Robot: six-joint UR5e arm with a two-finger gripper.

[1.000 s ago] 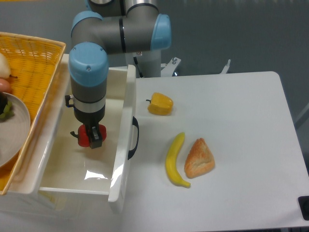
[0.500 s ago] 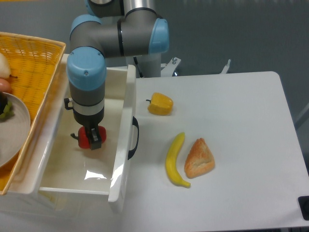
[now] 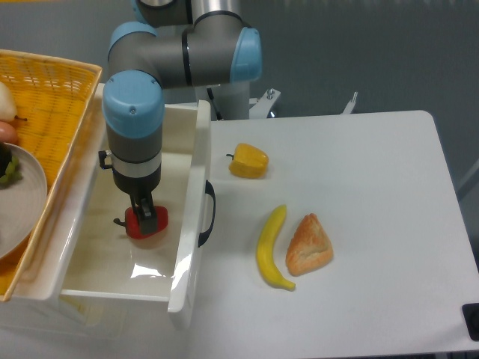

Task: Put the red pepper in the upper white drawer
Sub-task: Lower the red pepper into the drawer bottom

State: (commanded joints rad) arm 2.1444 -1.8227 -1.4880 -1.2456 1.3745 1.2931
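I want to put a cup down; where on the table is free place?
Free: the white table right of the croissant, and its near edge below the banana. Crowded: the middle strip from yellow pepper to banana, beside the drawer handle.

Grey wall [image 3: 359, 45] behind white table [image 3: 374, 194]; even light, soft glare on tabletop.

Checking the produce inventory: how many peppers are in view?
2. The red pepper sits inside the upper white drawer, under the gripper; the yellow pepper lies on the table.
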